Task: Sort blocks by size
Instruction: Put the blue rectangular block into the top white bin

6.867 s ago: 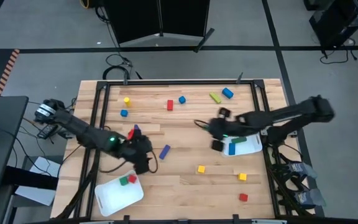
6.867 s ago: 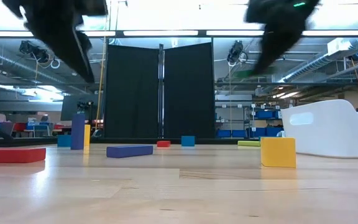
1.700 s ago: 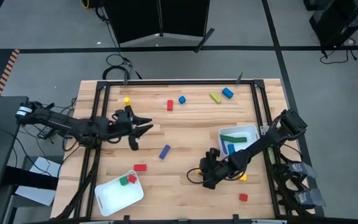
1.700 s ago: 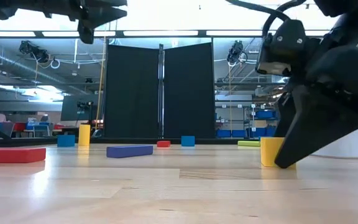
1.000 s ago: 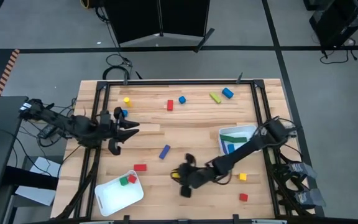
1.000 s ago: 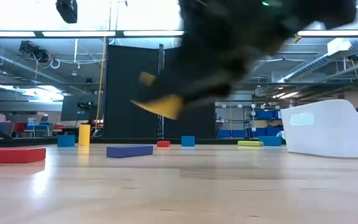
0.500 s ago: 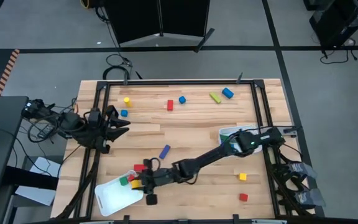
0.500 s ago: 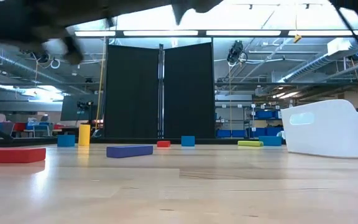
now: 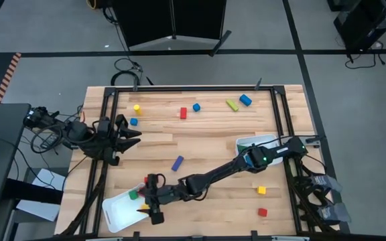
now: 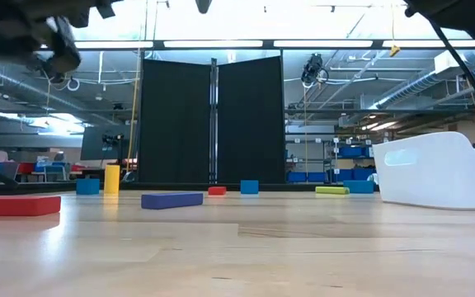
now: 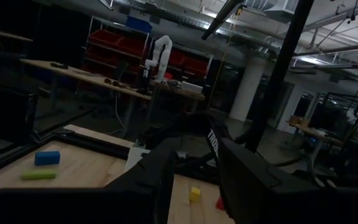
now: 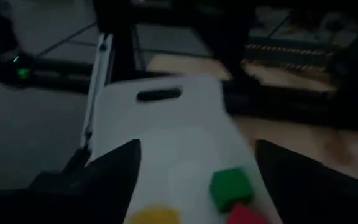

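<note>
- Right gripper [image 9: 154, 201] has travelled across the table, reaching far over the near-left tray [image 9: 116, 211]; a second ago it was mid-table carrying a yellow cube.
- The yellow cube [image 12: 155, 216] now lies in the tray directly beneath the spread fingers, next to a green cube [image 12: 231, 183] and a red cube [image 12: 246, 214]. Fingers stand wide apart and hold nothing: released.
- Judgement: one more small block is sorted; the drop looks complete and the arm is free to withdraw.
- Right arm pose: fully stretched, low over the table, from the right edge past the far-right tray [image 9: 246, 142].
- Beyond the right gripper, unsorted blocks remain: a blue bar [image 9: 177, 163], a yellow cube [image 9: 261, 190] and red cube [image 9: 262, 212], and more along the far edge.
- Left gripper [image 9: 127, 134] hangs at the table's left edge, well away, fingers apart and empty.
</note>
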